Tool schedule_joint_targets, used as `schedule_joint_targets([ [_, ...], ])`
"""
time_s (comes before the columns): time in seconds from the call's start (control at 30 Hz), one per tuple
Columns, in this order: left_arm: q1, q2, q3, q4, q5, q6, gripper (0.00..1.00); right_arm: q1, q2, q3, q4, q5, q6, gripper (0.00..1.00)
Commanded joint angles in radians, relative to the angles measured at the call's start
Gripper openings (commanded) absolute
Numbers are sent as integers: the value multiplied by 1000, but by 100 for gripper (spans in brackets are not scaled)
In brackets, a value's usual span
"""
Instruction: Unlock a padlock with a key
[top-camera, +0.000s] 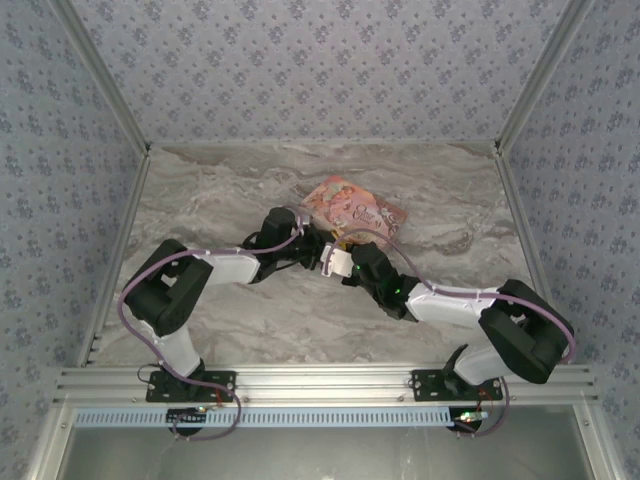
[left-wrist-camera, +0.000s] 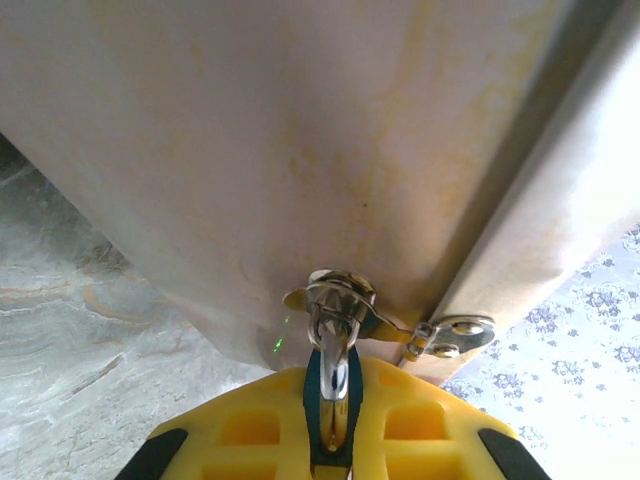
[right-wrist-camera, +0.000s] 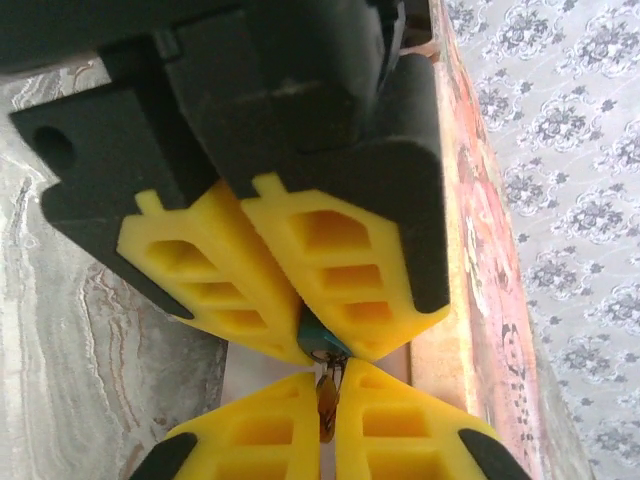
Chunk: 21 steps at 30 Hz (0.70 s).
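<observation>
The tiny blue padlock (right-wrist-camera: 322, 345) is pinched between the yellow fingers of my left gripper (left-wrist-camera: 333, 378), which is shut on it. Its silvery shackle (left-wrist-camera: 335, 325) passes through the metal hasp (left-wrist-camera: 450, 335) on the pink box (top-camera: 352, 208). My right gripper (right-wrist-camera: 328, 378) is shut on a small brass-coloured key (right-wrist-camera: 327, 405). The key's tip sits at the underside of the padlock body; how deep it goes is hidden. In the top view both grippers meet at the box's near edge, left gripper (top-camera: 322, 252) and right gripper (top-camera: 347, 264) tip to tip.
The pink illustrated box (right-wrist-camera: 485, 260) lies on the marble tabletop (top-camera: 230, 320), tilted, close behind both grippers. Patterned walls (top-camera: 330, 60) and aluminium rails enclose the table on three sides. Bare marble lies left and right of the arms.
</observation>
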<state>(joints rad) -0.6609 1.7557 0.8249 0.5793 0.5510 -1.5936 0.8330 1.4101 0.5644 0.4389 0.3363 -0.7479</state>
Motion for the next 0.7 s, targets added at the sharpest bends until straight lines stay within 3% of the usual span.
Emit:
schedule_joint_targets([
  [0.0, -2, -42, 33, 36, 33, 1, 0, -14, -8, 29, 12, 7, 29, 0],
  [0.4, -2, -34, 34, 39, 33, -1, 0, -18, -40, 38, -48, -32, 120, 0],
  [0.67, -1, -32, 39, 41, 37, -3, 0, -24, -48, 66, -109, -122, 283, 0],
])
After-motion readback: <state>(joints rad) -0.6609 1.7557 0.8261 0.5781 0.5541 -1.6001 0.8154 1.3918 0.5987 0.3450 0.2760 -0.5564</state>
